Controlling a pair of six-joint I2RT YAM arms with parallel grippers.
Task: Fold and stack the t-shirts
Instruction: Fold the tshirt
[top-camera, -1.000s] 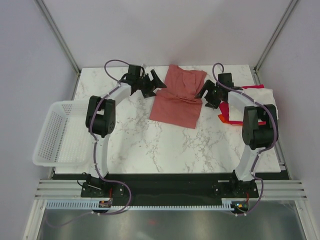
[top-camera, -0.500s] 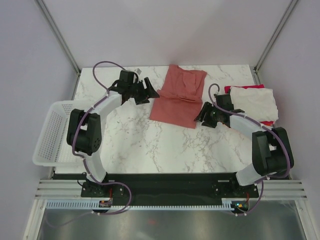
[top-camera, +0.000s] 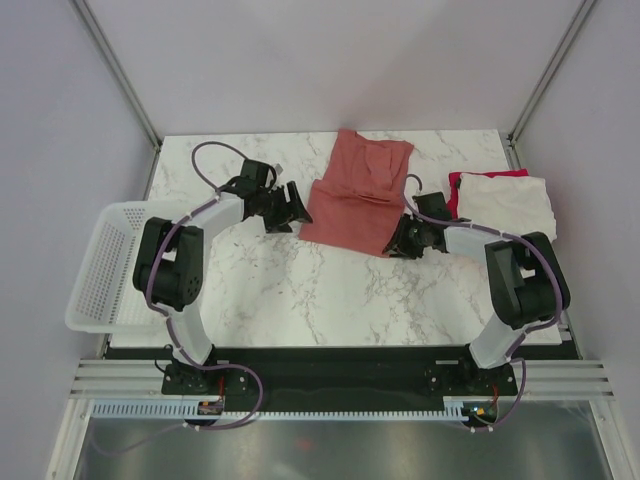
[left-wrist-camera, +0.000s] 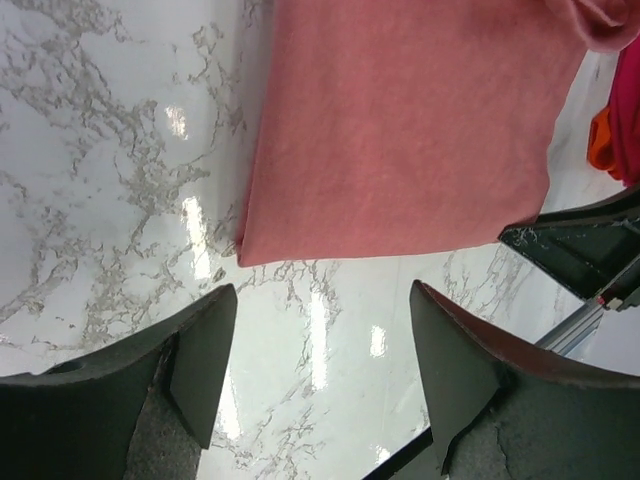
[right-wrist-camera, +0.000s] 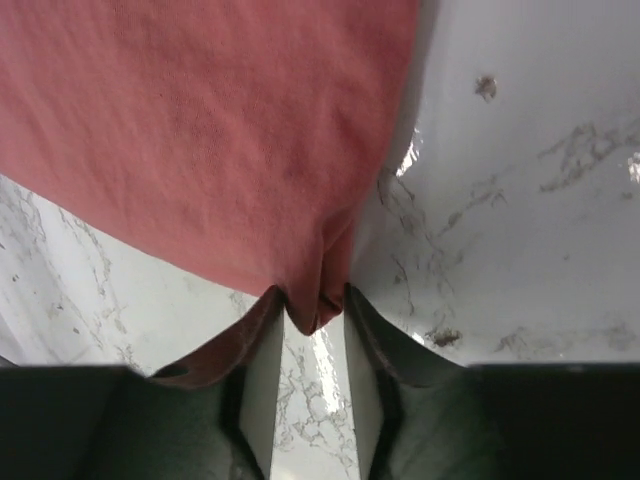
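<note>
The salmon-red t-shirt (top-camera: 355, 195) lies partly folded at the back middle of the table. My left gripper (top-camera: 290, 208) sits low beside its near left corner. In the left wrist view that gripper (left-wrist-camera: 320, 340) is open, only marble between its fingers, and the shirt's corner (left-wrist-camera: 243, 255) lies just beyond the fingertips. My right gripper (top-camera: 398, 240) is at the near right corner. In the right wrist view it (right-wrist-camera: 315, 300) is shut on a bunched tip of the shirt (right-wrist-camera: 200, 130). A cream-white t-shirt (top-camera: 510, 205) lies on a magenta one (top-camera: 460, 185) at the right, with orange cloth (left-wrist-camera: 600, 145) showing.
A white mesh basket (top-camera: 110, 265) hangs over the table's left edge. Metal frame posts stand at both back corners. The right arm's gripper body (left-wrist-camera: 580, 245) shows in the left wrist view, across the shirt's near edge.
Both grippers came down from the shirt's upper sides to its near corners. The right one closed on the near right corner. The left one narrowed a little but stays open.
</note>
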